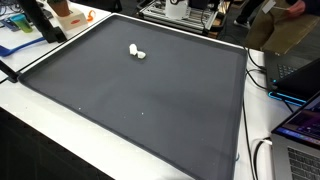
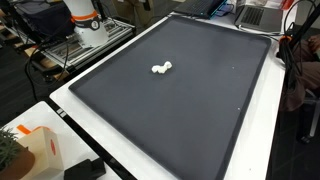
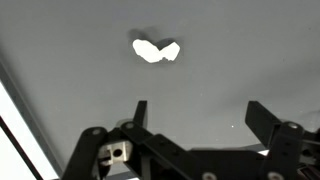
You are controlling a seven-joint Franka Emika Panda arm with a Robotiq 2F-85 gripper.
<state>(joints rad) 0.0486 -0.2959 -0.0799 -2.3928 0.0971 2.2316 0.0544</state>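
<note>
My two-fingered black gripper (image 3: 195, 112) hangs above the large dark grey rectangular mat (image 3: 70, 60), jaws spread as wide as they go and nothing between them. Only the wrist view shows my fingers (image 3: 140, 110). I cannot make them out in either exterior view.

The thing nearest me is a small white lumpy object (image 3: 157, 50), which looks like two rounded pieces lying together, perhaps crumpled or soft. It is too small to tell the material. In the wrist view it lies ahead of my fingertips and a little toward the left finger, apart from both, casting a faint shadow on the mat. In both exterior views it (image 1: 138, 51) sits alone on the mat (image 1: 150, 110), only a little off the middle (image 2: 162, 68), well apart from the white table border (image 2: 75, 105) that frames the mat.

I judge this an approach stage: I am poised over the surface with no contact made. A grip on the white piece would call for bringing my open jaws forward until it lies midway between the fingers. I would then need to come down close to the mat without pressing into it. The lump's short axis should run across the gap, because the piece is low and could slip out sideways.
</note>
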